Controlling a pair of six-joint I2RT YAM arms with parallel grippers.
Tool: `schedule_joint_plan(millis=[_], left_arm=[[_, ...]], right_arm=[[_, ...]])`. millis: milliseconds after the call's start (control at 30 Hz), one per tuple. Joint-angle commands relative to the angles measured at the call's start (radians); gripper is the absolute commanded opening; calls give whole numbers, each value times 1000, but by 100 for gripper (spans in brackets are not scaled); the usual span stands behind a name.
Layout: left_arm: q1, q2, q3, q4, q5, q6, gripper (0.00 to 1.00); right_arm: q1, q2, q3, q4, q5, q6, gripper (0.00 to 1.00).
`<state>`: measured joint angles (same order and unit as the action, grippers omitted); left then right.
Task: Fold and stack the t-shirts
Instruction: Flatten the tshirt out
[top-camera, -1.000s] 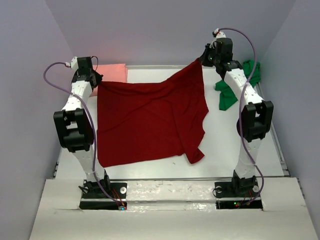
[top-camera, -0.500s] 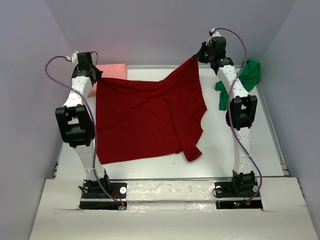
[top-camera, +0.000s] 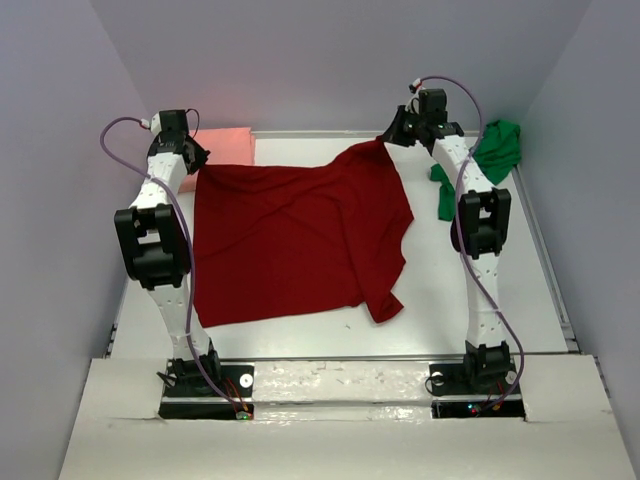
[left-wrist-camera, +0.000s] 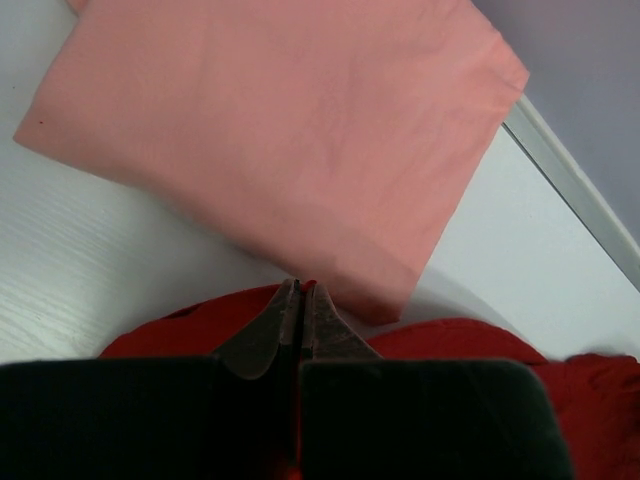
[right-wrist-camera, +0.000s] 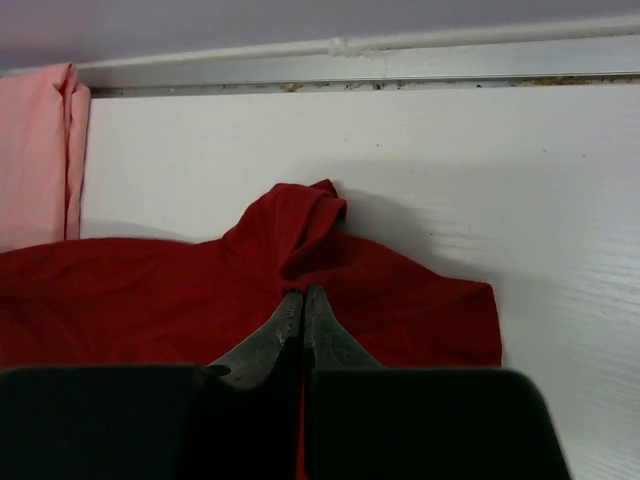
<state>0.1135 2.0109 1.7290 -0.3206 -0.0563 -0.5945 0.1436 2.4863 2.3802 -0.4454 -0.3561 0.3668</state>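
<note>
Dark red t-shirt (top-camera: 300, 240) lies spread out; we see the left gripper (left-wrist-camera: 300, 291) and right gripper (right-wrist-camera: 303, 294) each clamped tight on a far corner

Top external sits high behind the arm bases (top-camera: 205, 380), well back, looking down and forward over the whole table (top-camera: 440, 300). Left wrist cam looks close along the left gripper (left-wrist-camera: 298, 288) onto the salmon pink t-shirt (left-wrist-camera: 290, 140); right wrist cam looks low past the right gripper (right-wrist-camera: 303, 292) toward the far rail (right-wrist-camera: 400, 62). All three views share the far edge of the dark red t-shirt (top-camera: 300, 240) and that pink one.
</note>
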Motion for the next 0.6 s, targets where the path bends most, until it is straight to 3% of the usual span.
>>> schedule_joint_plan(millis=[0,267,567], left_arm=[[6,-86,0,11,12,27,0],[8,-123,-8,-34,32,33,0],[9,-251,325,-159,52,15,0]], right_arm=[[1,-112,-6,20,-66,0,0],[1,-182,-35,5,-55,1,0],[-9,-441,123,-1,-4,-35,0]])
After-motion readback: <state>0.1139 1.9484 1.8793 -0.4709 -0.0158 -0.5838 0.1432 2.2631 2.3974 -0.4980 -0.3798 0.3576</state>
